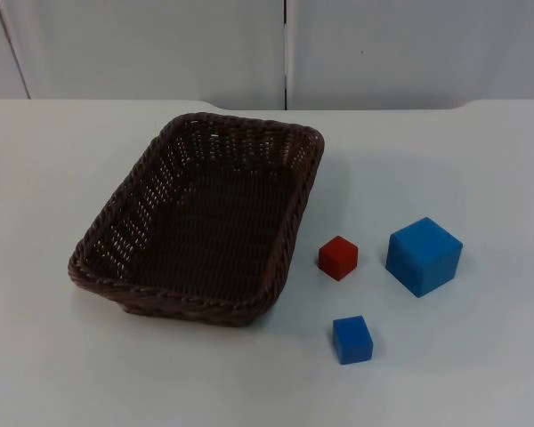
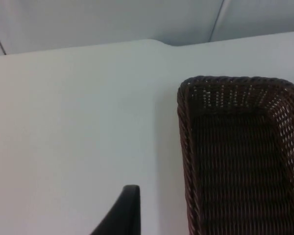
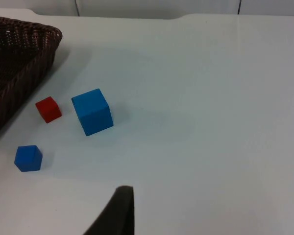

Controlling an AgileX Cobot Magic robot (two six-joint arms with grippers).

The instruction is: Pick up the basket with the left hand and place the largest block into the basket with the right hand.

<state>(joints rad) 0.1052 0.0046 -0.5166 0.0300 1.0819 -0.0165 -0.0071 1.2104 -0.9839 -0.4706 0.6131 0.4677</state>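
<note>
I see the dark wicker basket (image 1: 200, 222) resting on the white table (image 1: 53, 374), empty, its long axis running roughly 1 to 7 o'clock in the top view; the large blue block (image 1: 424, 255) sits at about 3 o'clock from the basket, well apart from it; a small red block (image 1: 338, 257) lies between the two, near the basket's rim; a small blue block (image 1: 352, 339) lies at about 6 o'clock from the red one. Left gripper (image 2: 122, 215): one black fingertip visible, well clear of the basket, basket cut off at the frame edge; grip state I cannot tell. Right gripper (image 3: 118, 213): one fingertip visible, apart from the blocks; I cannot tell its grip either.
</note>
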